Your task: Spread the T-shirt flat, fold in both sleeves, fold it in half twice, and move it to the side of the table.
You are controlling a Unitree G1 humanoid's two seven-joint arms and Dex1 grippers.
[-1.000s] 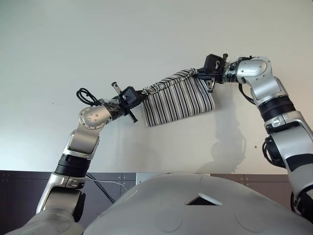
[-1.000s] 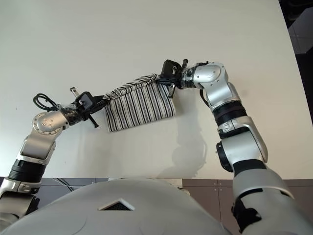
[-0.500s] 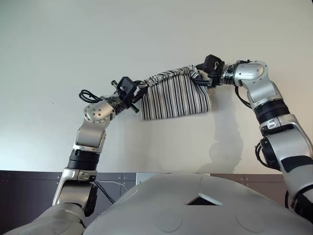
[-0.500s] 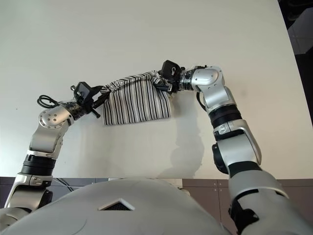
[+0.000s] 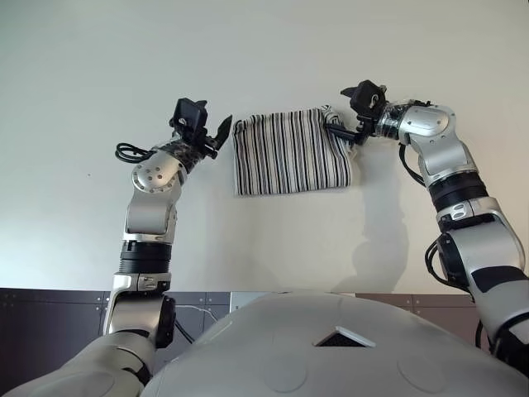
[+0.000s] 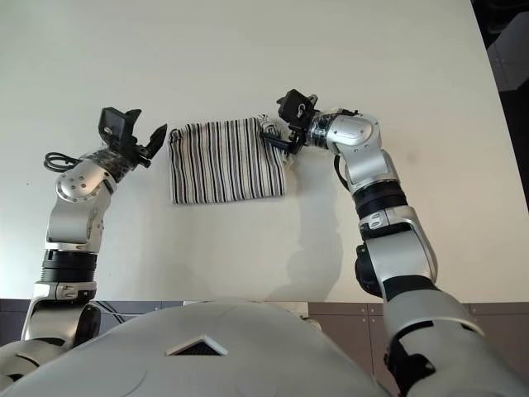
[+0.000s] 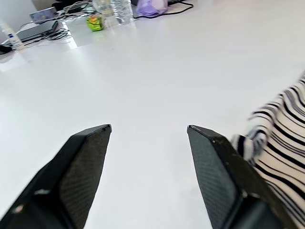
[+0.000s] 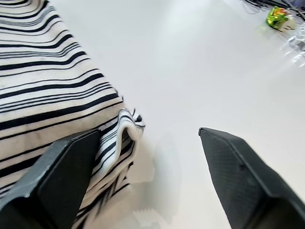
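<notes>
The striped T-shirt lies folded into a compact rectangle on the white table, far out in front of me. My left gripper hovers just off the shirt's left edge, open, nothing between its fingers; the left wrist view catches the cloth's corner beside one finger. My right gripper stands open at the shirt's upper right corner. In the right wrist view one finger is over the striped fabric and the other is above bare table.
Bottles, cables and a small green object crowd the table's far edge, with a purple item beside them. The table's near edge runs close to my torso. White tabletop surrounds the shirt on every side.
Both grippers have let go of the shirt's top edge and opened. The bunched edge has dropped but is still rumpled at its right end. My left arm swung up and away to the left; the right shifted slightly.
</notes>
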